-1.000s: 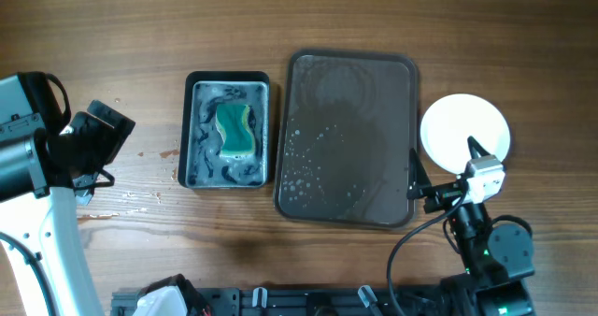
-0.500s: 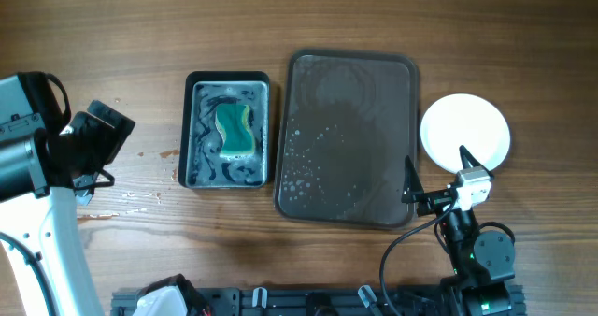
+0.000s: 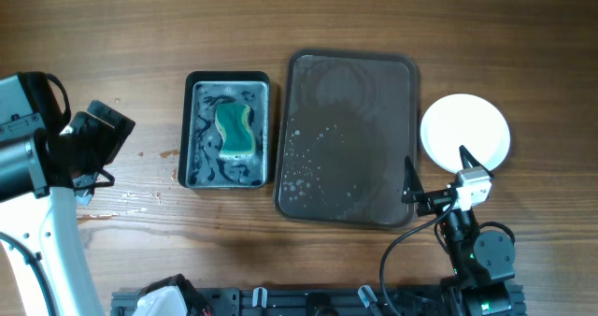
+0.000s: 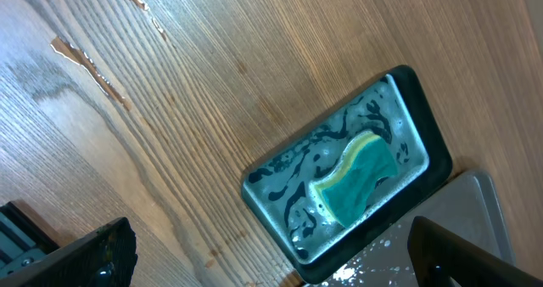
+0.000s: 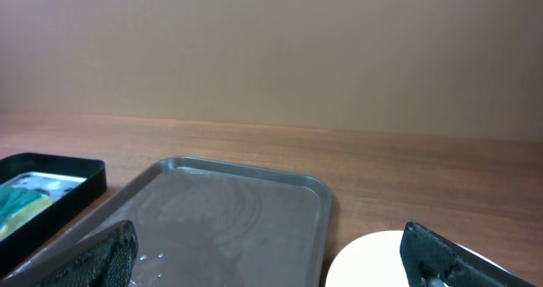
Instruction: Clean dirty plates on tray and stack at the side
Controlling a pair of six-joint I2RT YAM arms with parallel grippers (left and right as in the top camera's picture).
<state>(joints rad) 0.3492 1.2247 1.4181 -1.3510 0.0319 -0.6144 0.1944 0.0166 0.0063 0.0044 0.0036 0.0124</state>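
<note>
The dark tray (image 3: 350, 82) lies at the table's middle with no plates on it, wet with droplets; it also shows in the right wrist view (image 5: 246, 204). The white plates (image 3: 465, 129) sit as a clean stack on the table right of the tray, seen low in the right wrist view (image 5: 365, 261). My right gripper (image 3: 437, 173) is open and empty at the near right, between the tray's corner and the plates. My left gripper (image 4: 280, 274) is open and empty at the far left, raised above the wood left of the tub.
A small black tub (image 3: 227, 131) with soapy water and a green sponge (image 3: 234, 131) stands left of the tray, also in the left wrist view (image 4: 352, 175). Water spots mark the wood (image 3: 149, 196) near the left arm.
My right arm lowered a little a second ago and has since held still. The left arm has not moved.
</note>
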